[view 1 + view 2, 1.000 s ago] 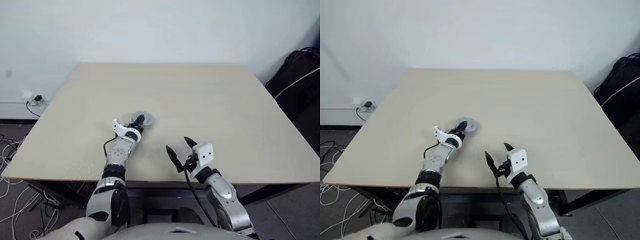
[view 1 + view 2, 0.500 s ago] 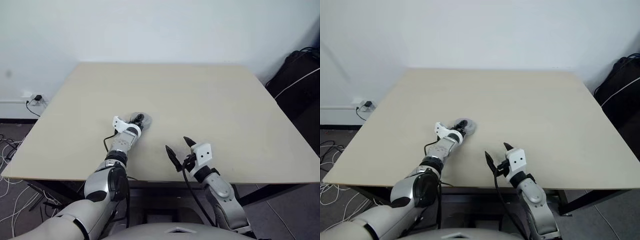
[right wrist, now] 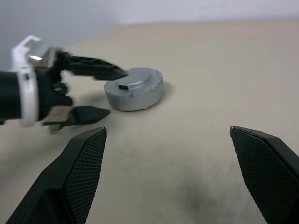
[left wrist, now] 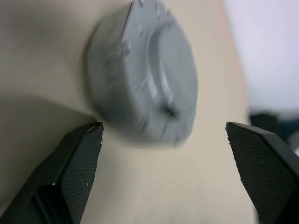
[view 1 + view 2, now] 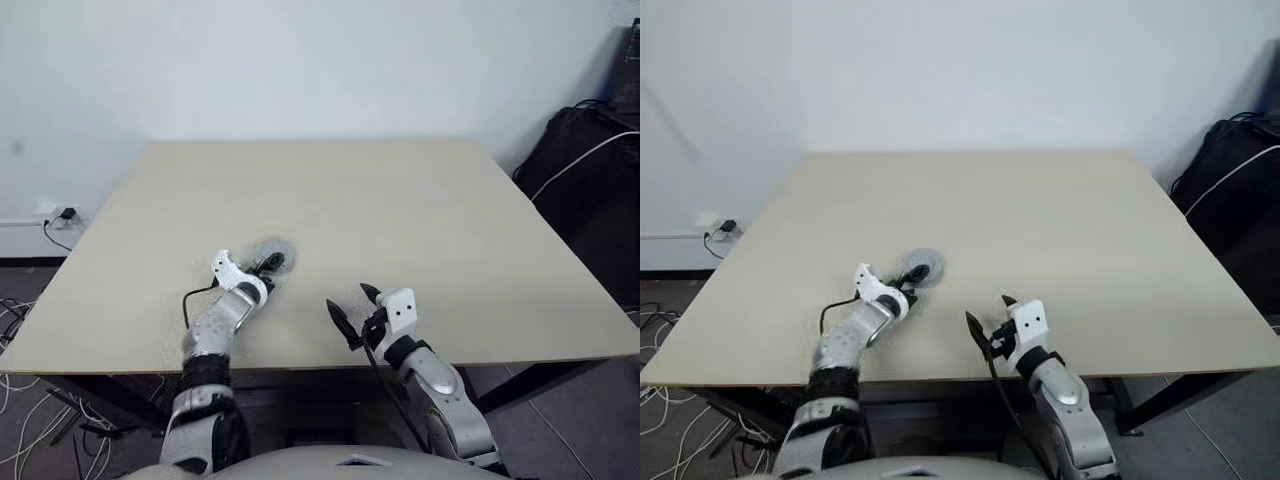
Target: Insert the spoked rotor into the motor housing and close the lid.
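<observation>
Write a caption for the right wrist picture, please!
Closed silver motor housing sits on the beige table; the open left gripper is just beside it, not gripping.

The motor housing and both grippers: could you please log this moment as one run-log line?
motor housing: on table, lid on | left gripper: open, beside housing, apart | right gripper: open, holding nothing

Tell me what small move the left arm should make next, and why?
Probably draw the left gripper back. Its fingers stand wide open, apart from the motor housing, which rests on the table with its lid on.
</observation>
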